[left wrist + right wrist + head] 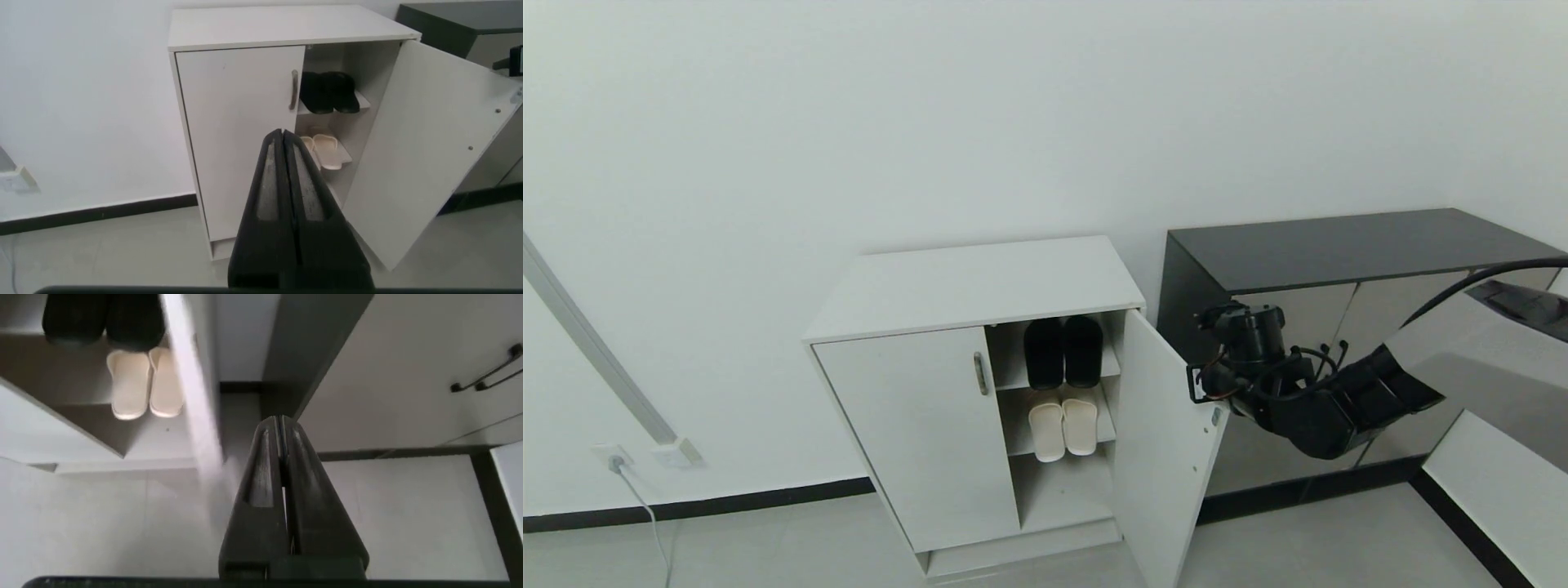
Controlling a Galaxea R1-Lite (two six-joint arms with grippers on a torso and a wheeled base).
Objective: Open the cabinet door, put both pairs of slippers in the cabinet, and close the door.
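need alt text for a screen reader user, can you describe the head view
A white cabinet stands against a wall with its right door swung open, black slippers on the top shelf and white slippers on the shelf below. The robot's right hand is by the door's outer edge; a dark sideboard stands beside.

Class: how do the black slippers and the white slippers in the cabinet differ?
Colour: the black pair of slippers is dark, the white pair of slippers pale. Shelf: the black pair sits on the top shelf, the white pair one below. Both lie side by side in the white cabinet.
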